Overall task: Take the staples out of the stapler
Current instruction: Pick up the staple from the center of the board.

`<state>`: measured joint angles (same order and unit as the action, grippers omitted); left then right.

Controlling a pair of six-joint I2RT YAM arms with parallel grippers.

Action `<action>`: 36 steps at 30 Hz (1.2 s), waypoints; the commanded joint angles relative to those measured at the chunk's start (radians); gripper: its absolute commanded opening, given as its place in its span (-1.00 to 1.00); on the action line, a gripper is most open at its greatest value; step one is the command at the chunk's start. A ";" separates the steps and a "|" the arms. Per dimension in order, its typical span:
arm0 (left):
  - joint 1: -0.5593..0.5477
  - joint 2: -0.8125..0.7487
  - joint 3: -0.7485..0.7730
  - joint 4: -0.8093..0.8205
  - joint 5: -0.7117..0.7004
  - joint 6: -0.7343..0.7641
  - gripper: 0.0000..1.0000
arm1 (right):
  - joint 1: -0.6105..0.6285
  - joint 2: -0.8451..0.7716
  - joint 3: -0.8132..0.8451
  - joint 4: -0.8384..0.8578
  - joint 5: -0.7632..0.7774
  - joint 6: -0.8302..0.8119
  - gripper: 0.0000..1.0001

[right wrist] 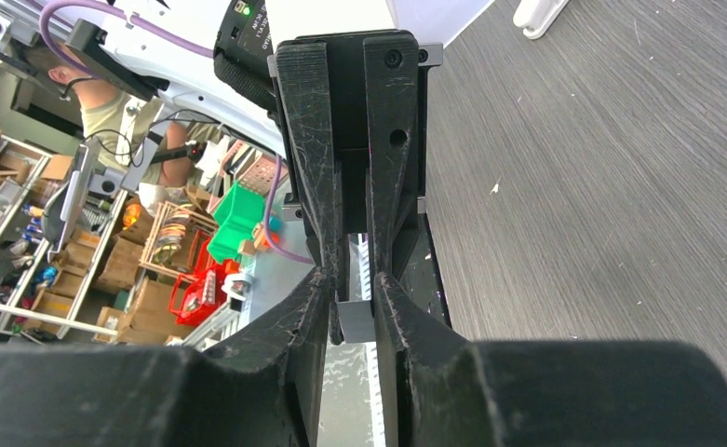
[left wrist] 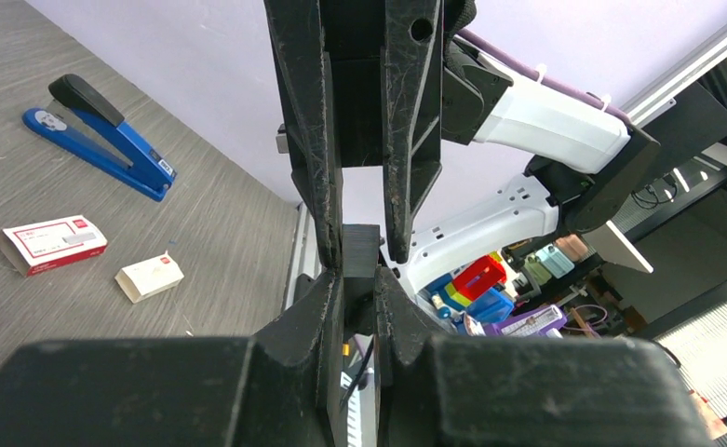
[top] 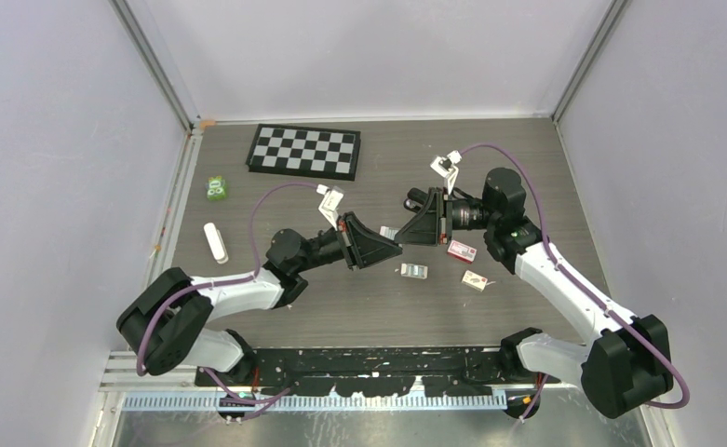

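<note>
The blue stapler [left wrist: 99,135], with its black top arm raised, lies on the table behind the grippers; in the top view it is hidden under the right arm. Both grippers meet tip to tip above the table's middle. My left gripper [left wrist: 359,279] is shut on a short block of staples [left wrist: 360,256], which looks dark from this side. My right gripper [right wrist: 355,284] comes in from the opposite side, and its jaws are closing on the same block's grey end [right wrist: 355,318]. In the top view the block [top: 388,231] shows pale between them.
A red-and-white staple box [left wrist: 52,244] and a small white box [left wrist: 150,277] lie near the stapler. A small clear item [top: 413,271] sits below the grippers. A checkerboard [top: 305,151], a green object [top: 217,189] and a white object [top: 215,242] lie at the back left.
</note>
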<state>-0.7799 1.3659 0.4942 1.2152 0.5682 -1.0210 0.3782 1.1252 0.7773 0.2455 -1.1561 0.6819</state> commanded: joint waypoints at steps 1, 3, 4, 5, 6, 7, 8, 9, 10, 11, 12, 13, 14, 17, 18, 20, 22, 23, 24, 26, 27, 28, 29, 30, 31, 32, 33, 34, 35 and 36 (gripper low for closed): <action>-0.006 -0.002 -0.005 0.073 -0.012 0.000 -0.97 | 0.006 -0.028 0.039 0.015 0.003 -0.022 -0.43; -0.005 -0.002 -0.007 0.073 -0.014 -0.001 -0.97 | 0.006 -0.029 0.040 0.014 0.001 -0.024 -0.48; -0.005 -0.002 -0.008 0.073 -0.014 0.000 -0.97 | 0.006 -0.030 0.039 0.013 0.001 -0.024 -0.51; -0.006 -0.002 -0.007 0.073 -0.014 0.000 -0.97 | 0.006 -0.030 0.040 0.012 0.001 -0.024 -0.57; -0.006 -0.002 -0.008 0.073 -0.016 0.000 -0.97 | 0.007 -0.030 0.041 0.011 -0.002 -0.025 -0.63; -0.006 -0.002 -0.008 0.073 -0.016 -0.001 -0.97 | 0.006 -0.030 0.041 0.012 -0.002 -0.025 -0.69; -0.005 -0.002 -0.008 0.073 -0.016 0.000 -0.95 | 0.006 -0.030 0.042 0.012 -0.003 -0.026 -0.75; -0.006 -0.002 -0.008 0.073 -0.016 -0.001 -0.92 | 0.006 -0.030 0.044 0.011 -0.004 -0.026 -0.79; -0.005 0.000 -0.007 0.073 -0.016 -0.001 -0.87 | 0.005 -0.031 0.044 0.011 -0.004 -0.028 -0.82; -0.005 -0.001 -0.007 0.073 -0.015 -0.004 -0.77 | 0.007 -0.033 0.044 0.009 -0.003 -0.028 -0.85; -0.006 -0.003 -0.008 0.073 -0.015 -0.006 -0.63 | 0.006 -0.033 0.045 0.006 -0.004 -0.031 -0.86; -0.005 -0.007 -0.010 0.073 -0.018 -0.006 -0.49 | 0.007 -0.034 0.046 -0.003 -0.002 -0.037 -0.86; -0.006 -0.012 -0.013 0.070 -0.022 -0.005 -0.35 | 0.006 -0.035 0.049 -0.015 0.000 -0.047 -0.86; -0.005 -0.051 -0.030 0.034 -0.034 0.018 0.00 | 0.005 -0.039 0.066 -0.084 0.011 -0.104 -0.86; -0.004 -0.076 -0.035 0.000 -0.036 0.036 0.09 | 0.004 -0.040 0.072 -0.116 0.016 -0.140 -0.86; -0.002 -0.140 -0.049 -0.103 -0.044 0.094 0.21 | 0.003 -0.046 0.090 -0.191 0.033 -0.208 -0.86; 0.004 -0.221 -0.068 -0.257 -0.059 0.164 0.29 | -0.002 -0.050 0.107 -0.267 0.052 -0.275 -0.86; 0.006 -0.265 -0.079 -0.341 -0.078 0.196 0.32 | -0.006 -0.052 0.115 -0.303 0.063 -0.307 -0.86; 0.008 -0.306 -0.090 -0.412 -0.100 0.231 0.33 | -0.009 -0.055 0.123 -0.342 0.079 -0.344 -0.86; 0.010 -0.379 -0.111 -0.574 -0.148 0.291 0.40 | -0.018 -0.059 0.142 -0.418 0.117 -0.420 -0.86; 0.011 -0.410 -0.117 -0.647 -0.176 0.309 0.47 | -0.023 -0.060 0.155 -0.455 0.139 -0.455 -0.85; 0.011 -0.444 -0.119 -0.711 -0.205 0.323 0.53 | -0.028 -0.062 0.166 -0.492 0.160 -0.491 -0.85; 0.011 -0.458 -0.122 -0.762 -0.232 0.331 0.59 | -0.034 -0.065 0.173 -0.520 0.191 -0.521 -0.85; 0.011 -0.462 -0.125 -0.790 -0.249 0.340 0.60 | -0.041 -0.069 0.180 -0.546 0.214 -0.552 -0.85; 0.011 -0.455 -0.127 -0.806 -0.262 0.347 0.60 | -0.047 -0.073 0.186 -0.569 0.235 -0.576 -0.85; 0.011 -0.441 -0.126 -0.814 -0.273 0.349 0.60 | -0.054 -0.077 0.187 -0.582 0.255 -0.593 -0.85; 0.011 -0.417 -0.121 -0.815 -0.285 0.350 0.59 | -0.064 -0.080 0.189 -0.593 0.270 -0.607 -0.85; 0.011 -0.385 -0.114 -0.810 -0.294 0.353 0.58 | -0.075 -0.080 0.189 -0.600 0.285 -0.616 -0.85; 0.011 -0.350 -0.103 -0.801 -0.301 0.356 0.57 | -0.084 -0.079 0.189 -0.602 0.299 -0.616 -0.85; 0.011 -0.305 -0.089 -0.785 -0.304 0.360 0.55 | -0.093 -0.077 0.189 -0.604 0.308 -0.618 -0.85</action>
<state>-0.7757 0.9581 0.3759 0.4938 0.3355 -0.7189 0.3149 1.0695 0.9249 -0.2966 -0.9379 0.1570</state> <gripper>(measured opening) 0.789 0.220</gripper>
